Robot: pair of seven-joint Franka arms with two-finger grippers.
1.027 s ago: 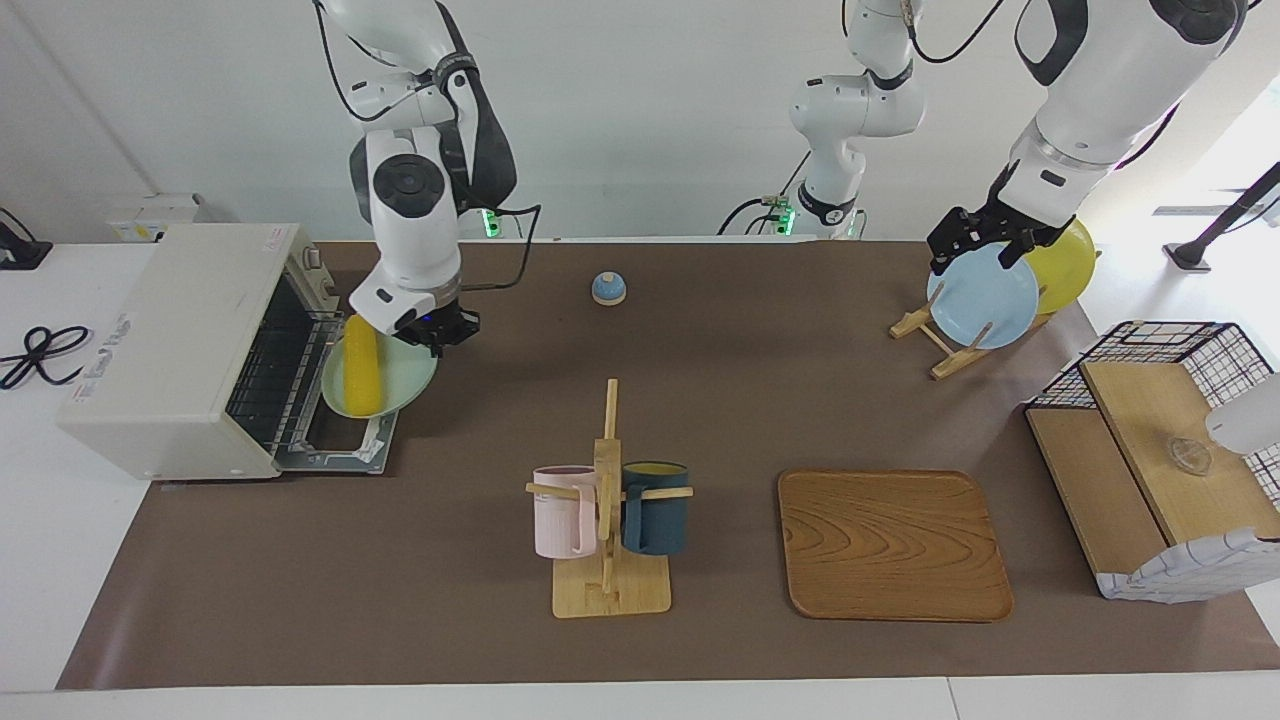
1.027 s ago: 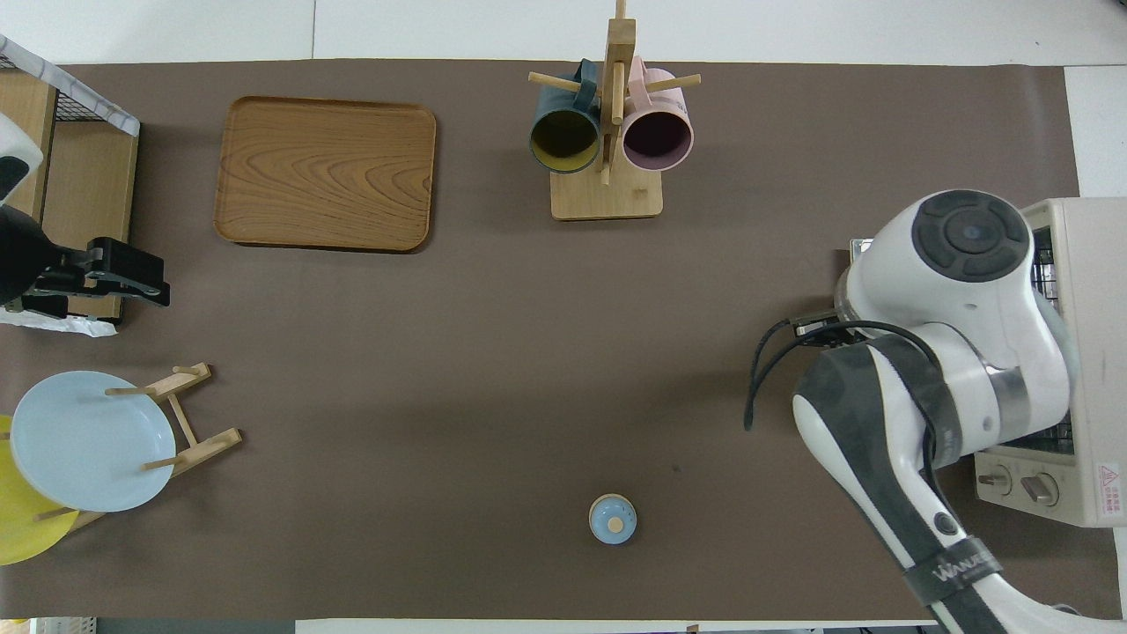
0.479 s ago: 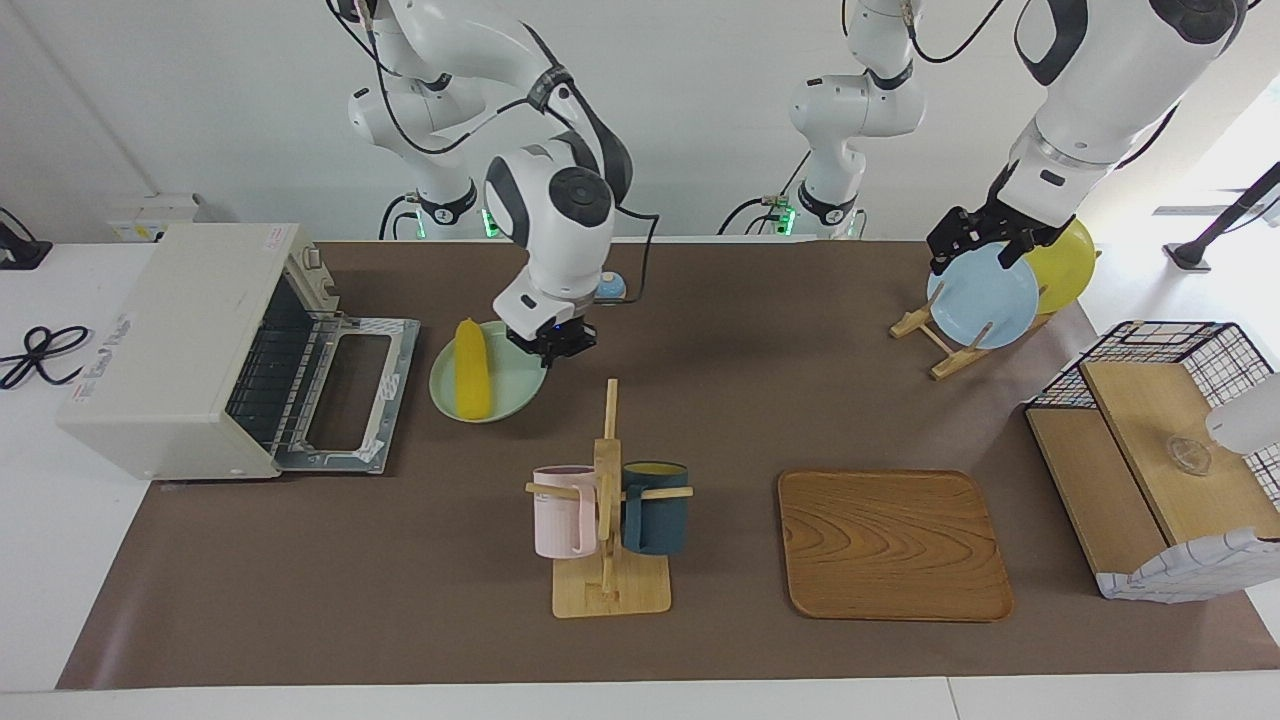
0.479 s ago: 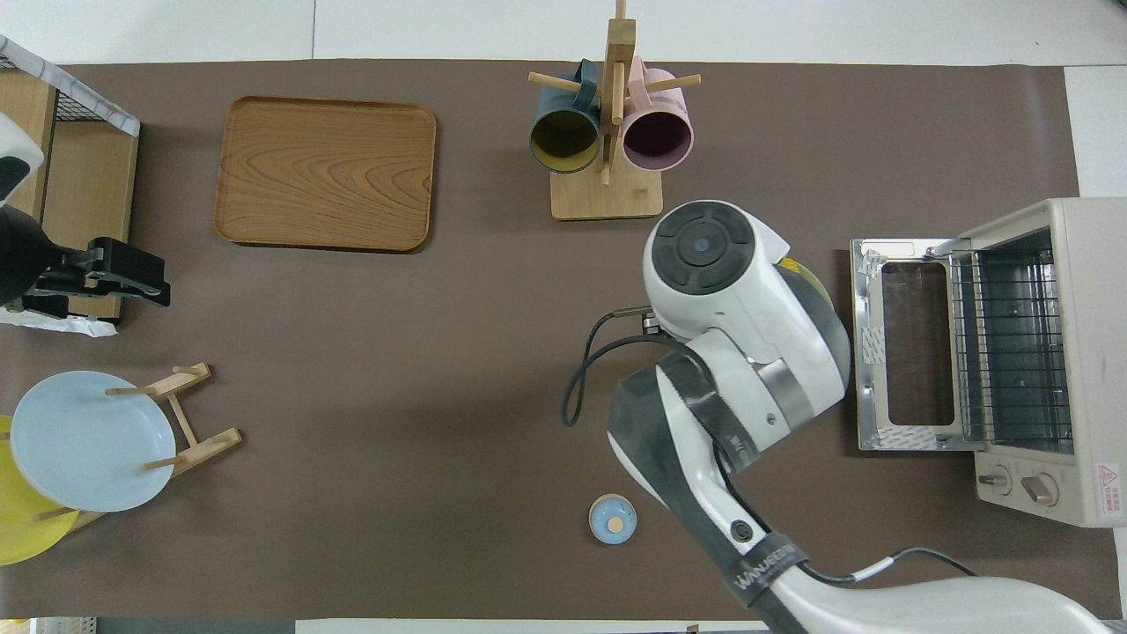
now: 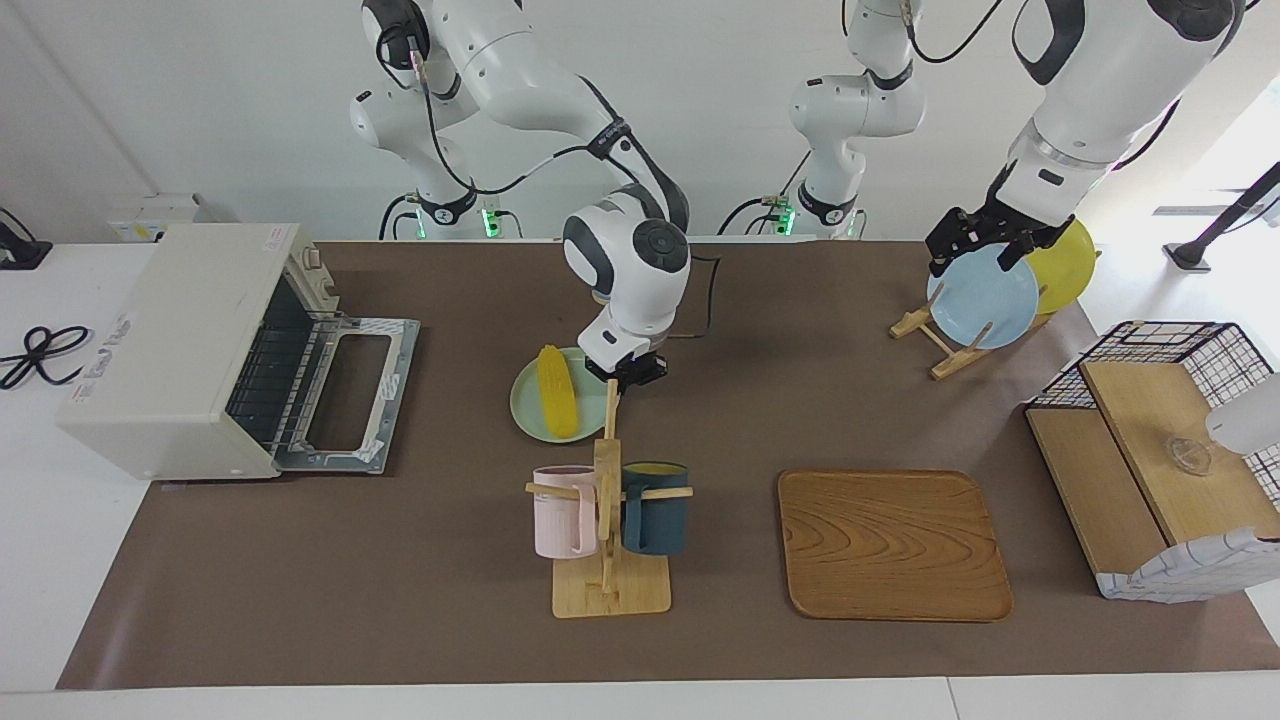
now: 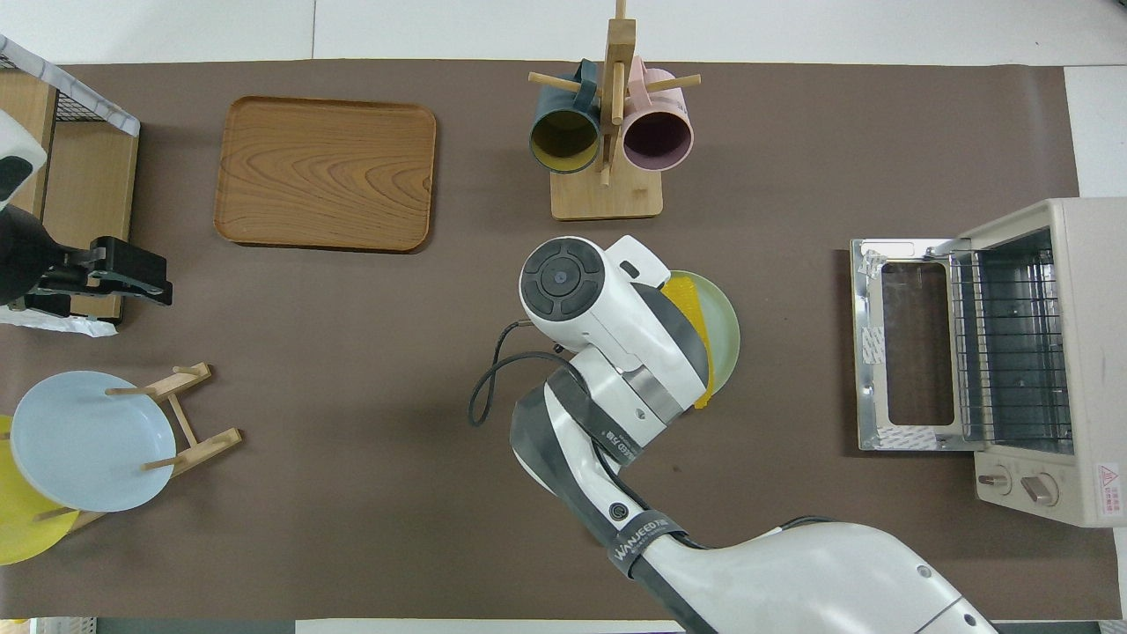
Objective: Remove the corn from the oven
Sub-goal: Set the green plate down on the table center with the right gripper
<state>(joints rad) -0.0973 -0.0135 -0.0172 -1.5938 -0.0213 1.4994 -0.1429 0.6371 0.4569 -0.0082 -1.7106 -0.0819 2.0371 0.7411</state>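
Observation:
The yellow corn [image 5: 556, 390] lies on a pale green plate [image 5: 535, 418] in the middle of the table, between the oven [image 5: 180, 340] and the mug rack and just nearer to the robots than that rack. My right gripper [image 5: 626, 371] is shut on the plate's rim at the side away from the oven. In the overhead view the right arm covers most of the corn [image 6: 688, 295] and of the plate [image 6: 724, 328]. The oven's door [image 5: 350, 390] lies open and its rack is bare. My left gripper [image 5: 985, 243] waits high over the table, between the plate rack and the tray.
A wooden mug rack [image 5: 608, 500] with a pink and a dark blue mug stands beside the plate, farther from the robots. A wooden tray [image 5: 890, 545], a plate rack with a blue plate [image 5: 982, 297] and a yellow plate [image 5: 1065, 265], and a wire-sided shelf [image 5: 1160, 460] stand toward the left arm's end.
My right gripper has carried the green plate with the corn from the oven's open door to the middle of the table, next to the mug rack. The left arm has not moved.

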